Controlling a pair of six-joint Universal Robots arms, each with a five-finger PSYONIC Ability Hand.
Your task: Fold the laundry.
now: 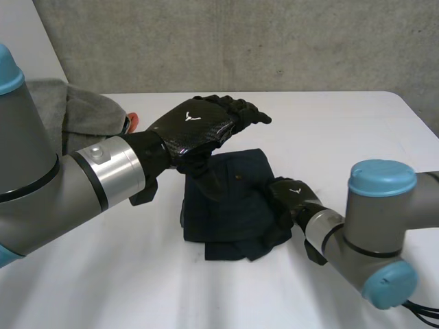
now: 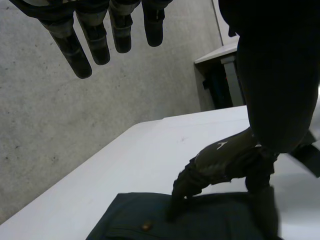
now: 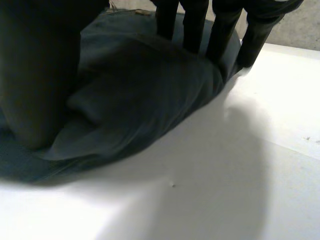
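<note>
A dark navy garment [image 1: 230, 205] lies folded in a thick bundle at the middle of the white table [image 1: 343, 130]; a small button shows on it [image 2: 146, 226]. My left hand [image 1: 195, 127] hovers above the bundle's far left part, fingers [image 2: 100, 40] straight and holding nothing. My right hand [image 1: 291, 195] is at the bundle's right edge. Its straight fingers [image 3: 220, 35] rest on the cloth [image 3: 150, 90], with the thumb [image 3: 40, 75] lying beside a fold. In the left wrist view the right hand [image 2: 225, 160] presses its fingertips onto the garment [image 2: 200, 220].
A grey garment [image 1: 75, 113] is heaped at the table's back left, with a small orange-red thing [image 1: 132, 121] beside it. A concrete wall [image 1: 274, 41] stands behind the table. Bare table lies right of and in front of the bundle.
</note>
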